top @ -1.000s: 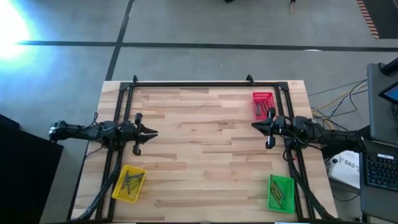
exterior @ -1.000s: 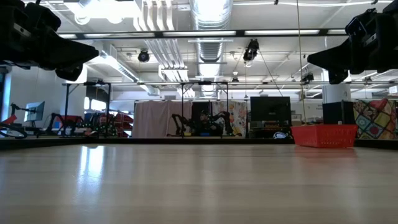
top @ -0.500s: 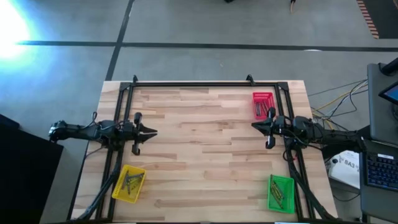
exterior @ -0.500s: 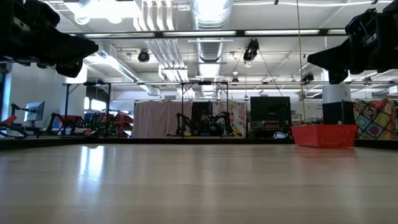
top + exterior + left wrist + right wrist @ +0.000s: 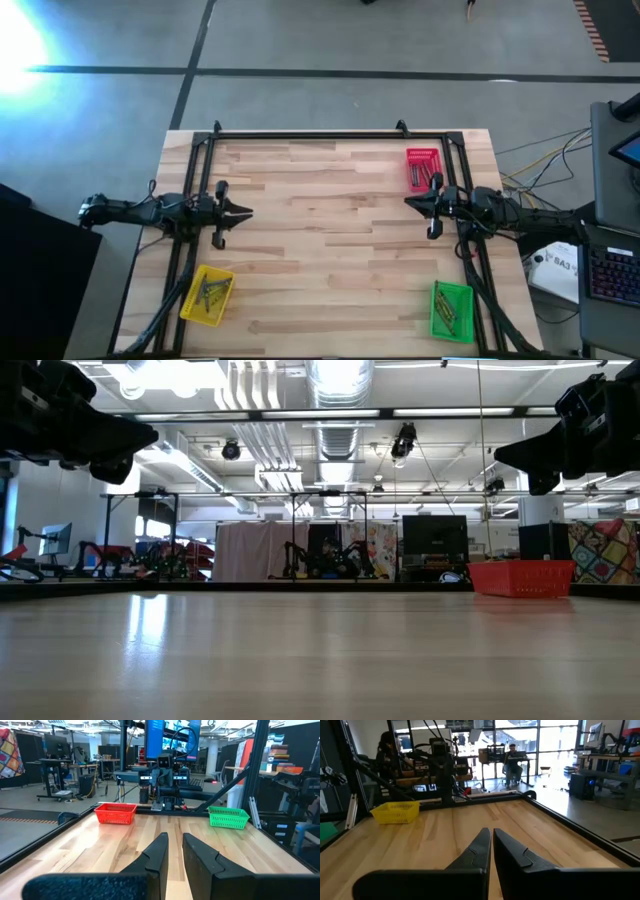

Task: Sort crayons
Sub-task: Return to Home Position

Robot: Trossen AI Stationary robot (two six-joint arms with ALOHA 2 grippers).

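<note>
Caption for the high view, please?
Both arms wait at the table's sides, left gripper and right gripper facing inward; crayons lie in yellow tray, red tray, green tray.

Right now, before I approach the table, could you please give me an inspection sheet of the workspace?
surface: wooden table, bare in the middle.
job's things: crayons lie in the yellow tray, red tray and green tray; none loose.
clutter: nothing seen.
grippers: left gripper at the left edge, narrow gap; right gripper at the right edge, shut; both empty.
cables: cables on the floor right of the table.
surroundings: keyboard at right; a person seated far off.
</note>
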